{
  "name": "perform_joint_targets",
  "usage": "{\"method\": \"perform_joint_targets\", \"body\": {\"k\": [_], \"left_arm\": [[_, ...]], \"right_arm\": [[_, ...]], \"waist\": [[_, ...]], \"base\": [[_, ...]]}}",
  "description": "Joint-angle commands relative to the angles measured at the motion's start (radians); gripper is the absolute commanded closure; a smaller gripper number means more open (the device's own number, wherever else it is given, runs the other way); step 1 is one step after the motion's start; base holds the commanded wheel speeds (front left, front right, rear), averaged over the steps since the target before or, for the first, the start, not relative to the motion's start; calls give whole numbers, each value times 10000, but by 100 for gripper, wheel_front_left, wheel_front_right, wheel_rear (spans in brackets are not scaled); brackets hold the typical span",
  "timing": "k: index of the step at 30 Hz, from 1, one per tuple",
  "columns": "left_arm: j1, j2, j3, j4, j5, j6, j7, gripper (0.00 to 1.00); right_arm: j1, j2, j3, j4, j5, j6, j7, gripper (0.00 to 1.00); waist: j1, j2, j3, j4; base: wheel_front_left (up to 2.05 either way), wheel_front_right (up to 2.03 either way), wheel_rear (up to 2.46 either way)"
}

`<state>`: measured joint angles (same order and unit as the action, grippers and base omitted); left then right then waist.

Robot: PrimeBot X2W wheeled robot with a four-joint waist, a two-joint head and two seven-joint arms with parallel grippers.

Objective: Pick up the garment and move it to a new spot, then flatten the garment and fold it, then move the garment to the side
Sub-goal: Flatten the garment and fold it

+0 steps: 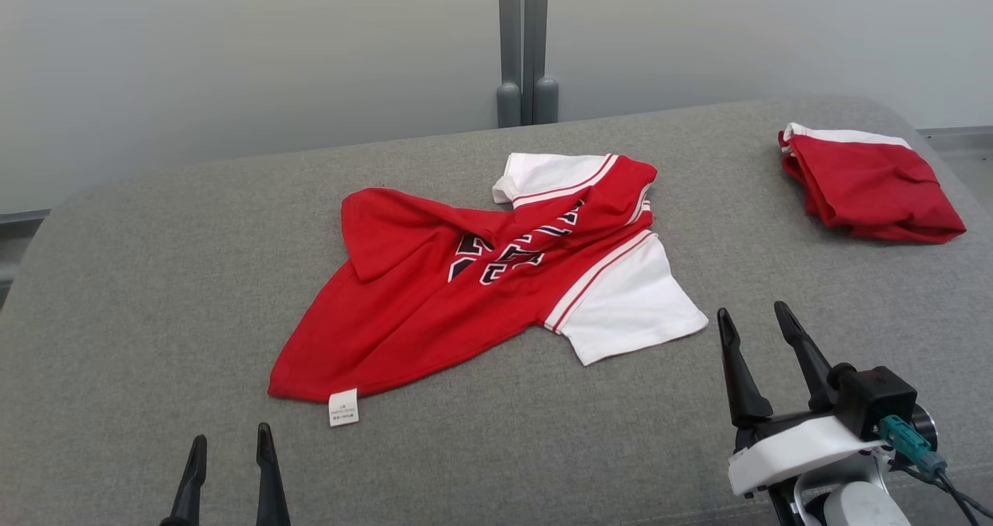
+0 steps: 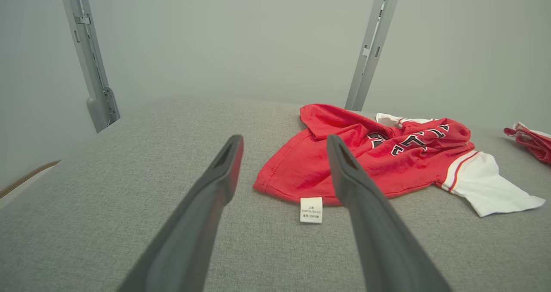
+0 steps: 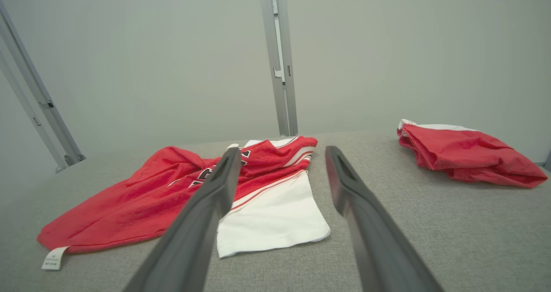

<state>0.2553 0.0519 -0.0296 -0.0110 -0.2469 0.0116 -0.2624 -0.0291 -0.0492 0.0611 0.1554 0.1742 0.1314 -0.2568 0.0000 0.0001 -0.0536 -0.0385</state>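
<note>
The crumpled red-and-white jersey [image 1: 465,293] lies in the middle of the grey surface [image 1: 155,278]. Our left claw [image 1: 232,431] and right claw [image 1: 751,309] both hang spread and empty near it. We should pinch hem [image 1: 310,386] and white sleeve [image 1: 632,309] together, lifting evenly.

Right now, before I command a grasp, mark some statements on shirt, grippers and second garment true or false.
1. The shirt lies crumpled. True.
2. The left gripper is shut on the shirt. False: it is open, clear of it.
3. A folded red garment lies at the surface's far right. True.
4. The right gripper holds the white sleeve. False: it is open, empty, short of the sleeve.
</note>
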Motion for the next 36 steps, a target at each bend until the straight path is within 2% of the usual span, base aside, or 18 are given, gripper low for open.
{"method": "perform_joint_targets", "body": {"k": [1,9,16,22,36], "left_arm": [[-112,92,11,36,26,-19,-17,0],[-220,124,-101,155,12,16,-5,0],[-348,116,-265,426,-79,-2,282,0],[-693,85,-564,656,-152,-12,408,0],[-1531,50,-1157,852,-114,-36,241,0]], "right_arm": [[-121,-29,7,41,23,-15,-59,0],[-159,-29,-47,195,77,-15,-54,0],[-403,-29,-194,748,493,-15,458,0],[-1125,-32,-422,2012,1733,-15,1313,0],[-3916,-44,-1765,5881,2547,-11,2808,0]], "waist": [[0,-1,23,16],[0,-1,94,47],[0,-1,225,101],[0,-1,466,257],[0,-1,1544,949]], "base": [[0,0,0],[0,0,0],[0,0,0],[0,0,0],[0,0,0]]}}
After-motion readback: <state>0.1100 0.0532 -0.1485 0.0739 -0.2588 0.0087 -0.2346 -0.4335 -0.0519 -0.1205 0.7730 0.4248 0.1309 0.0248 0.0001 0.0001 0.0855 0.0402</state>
